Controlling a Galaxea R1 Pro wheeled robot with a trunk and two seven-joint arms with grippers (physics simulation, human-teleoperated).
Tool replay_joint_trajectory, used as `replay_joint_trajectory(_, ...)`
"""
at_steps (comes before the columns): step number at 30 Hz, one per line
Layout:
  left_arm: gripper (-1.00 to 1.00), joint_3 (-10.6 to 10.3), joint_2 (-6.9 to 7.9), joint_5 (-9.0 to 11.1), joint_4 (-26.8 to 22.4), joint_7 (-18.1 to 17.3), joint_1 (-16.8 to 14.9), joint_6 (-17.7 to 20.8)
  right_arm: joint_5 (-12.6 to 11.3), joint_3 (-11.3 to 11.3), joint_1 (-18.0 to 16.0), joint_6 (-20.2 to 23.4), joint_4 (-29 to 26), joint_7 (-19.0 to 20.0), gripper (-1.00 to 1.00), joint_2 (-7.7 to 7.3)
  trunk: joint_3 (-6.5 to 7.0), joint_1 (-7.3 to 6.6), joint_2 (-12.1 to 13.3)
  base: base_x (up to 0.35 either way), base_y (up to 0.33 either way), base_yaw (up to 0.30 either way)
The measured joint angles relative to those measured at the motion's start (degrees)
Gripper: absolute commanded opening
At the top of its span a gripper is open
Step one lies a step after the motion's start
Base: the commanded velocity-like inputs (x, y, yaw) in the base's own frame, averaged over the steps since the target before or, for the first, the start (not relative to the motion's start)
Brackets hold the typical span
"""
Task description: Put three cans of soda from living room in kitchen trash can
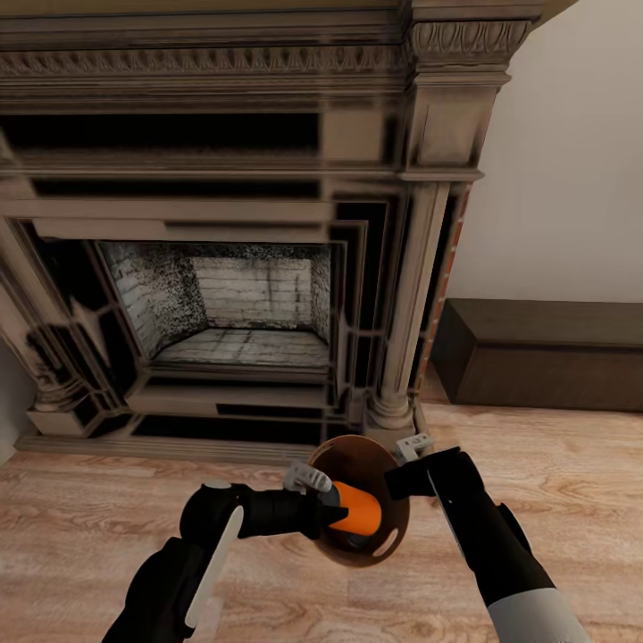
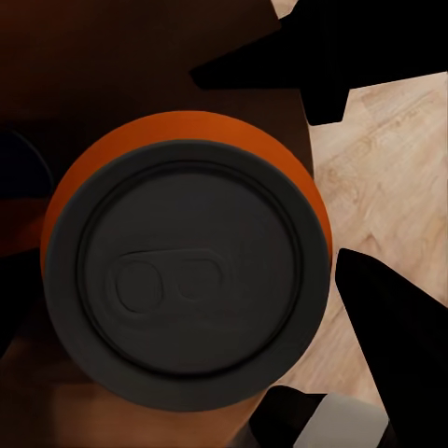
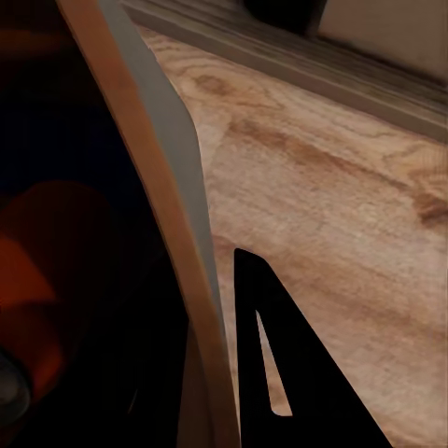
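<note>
Head view, left to right: the left arm reaches forward and inward over the light wood floor [image 1: 107,500], its forearm near level, and the left gripper [image 1: 344,509] is open at the end of an orange soda can [image 1: 359,511] turned sideways at the mouth of the trash can [image 1: 390,545]. The can's body is plain orange, with no legible brand or lettering; in the left wrist view its dark grey end [image 2: 191,271] faces the camera, showing a raised rim and an oval pull-tab, with the bin's brown interior [image 2: 121,65] behind it. The trash can is tilted so its tan-brown inside and one oval handle slot face the head camera. The right arm descends from the lower right, bent at the wrist, and the right gripper [image 1: 413,449] is closed on the bin's rim [image 3: 173,233], one finger [image 3: 280,373] lying outside the wall. Behind stand the ornate fireplace [image 1: 223,268] and, at right, a dark low bench [image 1: 545,353].
</note>
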Motion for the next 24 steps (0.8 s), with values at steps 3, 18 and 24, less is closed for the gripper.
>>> replay_joint_trajectory(3,-1.00,-0.1,-0.01,0.6,0.8,0.5,0.0,-0.1,-0.1,0.0,-0.1,0.0,1.0,0.0,-1.00,0.04,0.00,0.00,0.0,0.000,0.000,0.000)
replay_joint_trajectory(18,1.00,-0.8,0.03,0.8,1.8,1.9,0.0,-1.5,0.6,0.0,-0.1,-0.1,1.8,-0.1,-1.00,0.18,0.00,0.00,0.0,0.000,0.000,0.000)
replay_joint_trajectory(24,1.00,-0.7,0.53,0.8,-0.8,1.3,0.2,-1.1,-0.8,0.0,-0.1,0.2,0.3,0.1,-1.00,0.14,0.00,0.00,0.0,0.000,0.000,0.000)
